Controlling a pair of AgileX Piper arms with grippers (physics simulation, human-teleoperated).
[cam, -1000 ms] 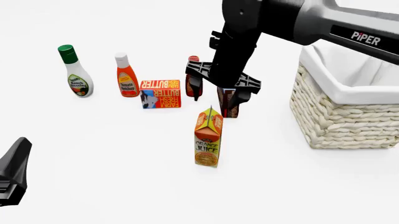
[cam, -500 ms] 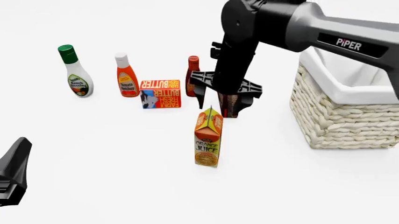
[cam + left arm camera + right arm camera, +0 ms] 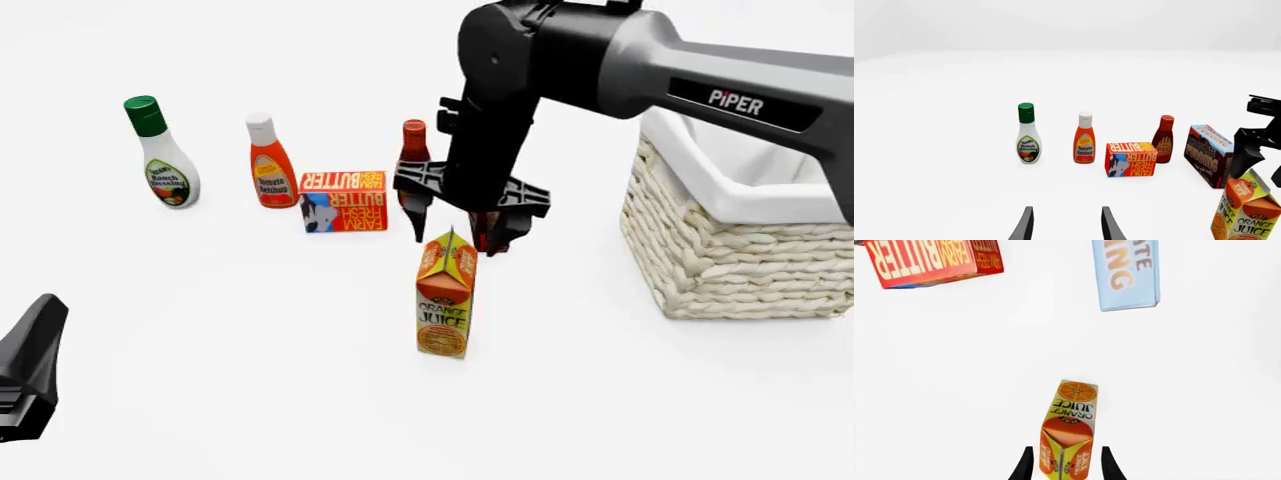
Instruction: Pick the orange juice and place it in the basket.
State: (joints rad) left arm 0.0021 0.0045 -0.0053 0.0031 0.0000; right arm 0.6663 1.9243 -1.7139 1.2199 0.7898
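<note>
White table (image 3: 267,380). Right gripper (image 3: 466,226) spread wide, above upright orange juice (image 3: 445,296). Basket (image 3: 727,250) to the right. Left gripper (image 3: 1064,226) apart, holding nothing.

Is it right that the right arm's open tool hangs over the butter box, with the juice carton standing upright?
Not quite. The right tool hangs open over the orange juice, not the butter box. The right wrist view shows the carton's top between its fingers. The carton does stand upright.

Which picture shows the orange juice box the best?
The front view: the orange juice stands whole and upright. The right wrist view sees it from above, between open fingers. The left wrist view cuts it off at the edge.
</note>
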